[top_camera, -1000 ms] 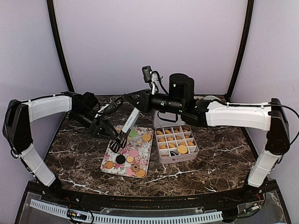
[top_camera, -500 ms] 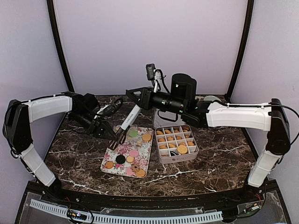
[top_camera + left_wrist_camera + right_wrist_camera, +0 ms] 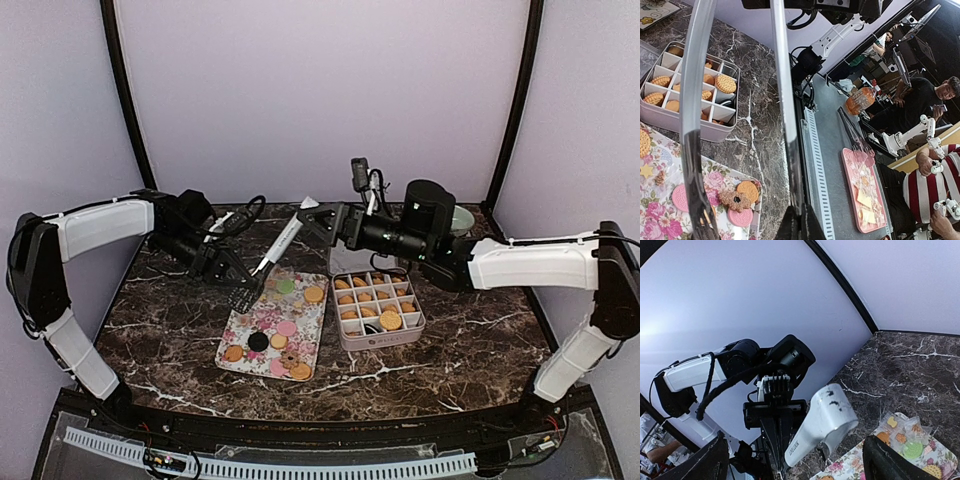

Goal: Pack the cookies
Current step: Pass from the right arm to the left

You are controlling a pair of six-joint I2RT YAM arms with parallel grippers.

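The left gripper (image 3: pixel 232 272) is clamped shut on the tongs (image 3: pixel 278 243), low down near the dark tips, so the tool is carried by that arm alone. The right gripper (image 3: pixel 322 222) is spread wide open at the white handle end. In the right wrist view its fingers (image 3: pixel 695 465) are seen well apart on either side of the handle, nothing pinched

The relation that matters: the tongs are slanted, handle up at the far right, tips down at the near left, and the tips are hung just off the far-left corner of the flowery tray (image 3: pixel 222 360). The loose cookies (image 3: pixel 287 328) are scattered on that tray, so they lie near and to the right of the tips. The left arm is clearly the nearer one to them

The divided tin (image 3: pixel 380 340) is parked just beside the tray on its right, and most of its compartments are already filled with tan cookies. Whether tray and tin are touching can't be told from above

Best guess for the next bit: the right gripper closes on the handle again and the left one lets go of the tongs, before any cookie is picked. The right arm is stretched over the far side of the tin with its open fingers right by the handle, so a bump there is possible. The cookies are also packed fairly close on the tray, so a neighbour could get nudged
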